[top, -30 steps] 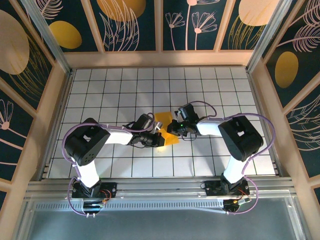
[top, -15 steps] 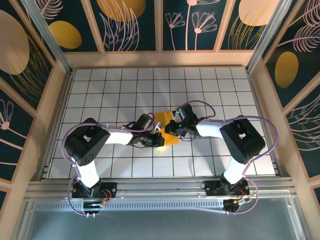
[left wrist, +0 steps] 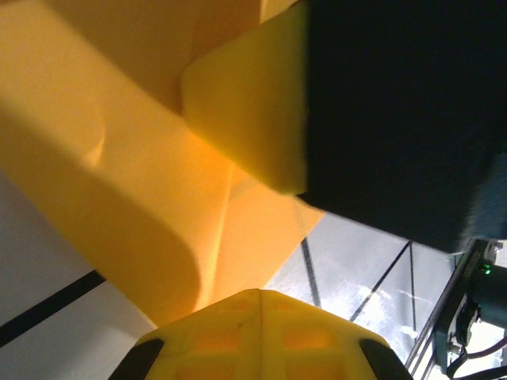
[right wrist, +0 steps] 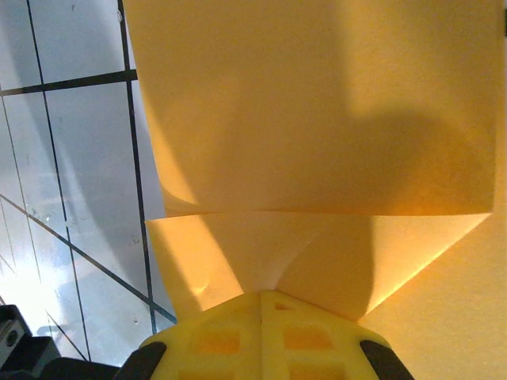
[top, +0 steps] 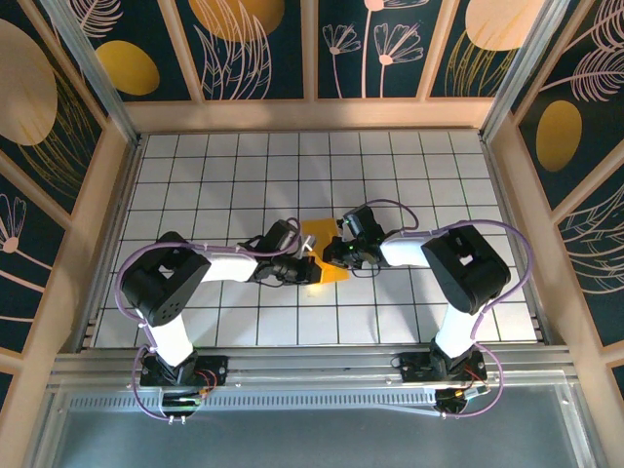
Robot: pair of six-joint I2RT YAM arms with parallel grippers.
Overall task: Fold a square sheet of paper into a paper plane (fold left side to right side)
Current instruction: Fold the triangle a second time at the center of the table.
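The square sheet of paper (top: pixel 317 237) lies partly folded at the middle of the worktop (top: pixel 224 185), hardly shifted over the last second. The right hand (top: pixel 338 252) has edged left over it and settled, clenched with folded layers seemingly pinched in its tips. The left hand (top: pixel 304 268) stays clenched at the paper's near-left edge. I judge the crease is being set, not yet finished.

No text, label, brand mark, number or sign can be read on any surface in the three views.
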